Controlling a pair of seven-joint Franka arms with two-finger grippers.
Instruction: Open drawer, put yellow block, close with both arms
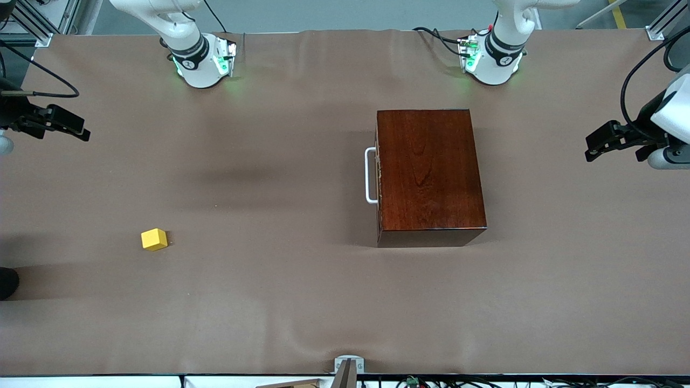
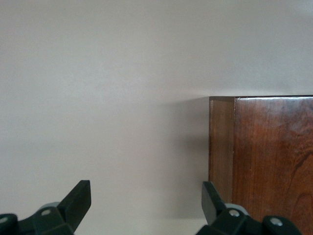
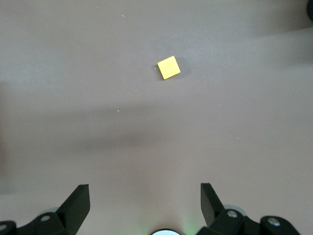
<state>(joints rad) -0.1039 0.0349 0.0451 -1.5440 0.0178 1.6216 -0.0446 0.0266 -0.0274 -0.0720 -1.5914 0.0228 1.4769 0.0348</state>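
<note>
The dark mahogany box (image 1: 431, 172) stands on the brown table toward the left arm's end. Its drawer (image 1: 379, 178) is pushed in, and the white loop handle (image 1: 371, 175) faces the right arm's end. The yellow block (image 1: 154, 239) lies alone on the table toward the right arm's end, nearer the front camera than the box. My right gripper (image 1: 81, 129) hangs open and empty over that end's edge; its wrist view shows the block (image 3: 168, 67) well away from the gripper (image 3: 145, 203). My left gripper (image 1: 593, 148) hangs open and empty beside the box (image 2: 264, 156), apart from it, as its wrist view (image 2: 146, 200) shows.
The arm bases (image 1: 205, 59) (image 1: 490, 54) glow green along the table's back edge. A metal clamp (image 1: 347, 367) sits at the table's front edge. A dark object (image 1: 6, 283) pokes in at the right arm's end. Brown cloth covers the table (image 1: 280, 302).
</note>
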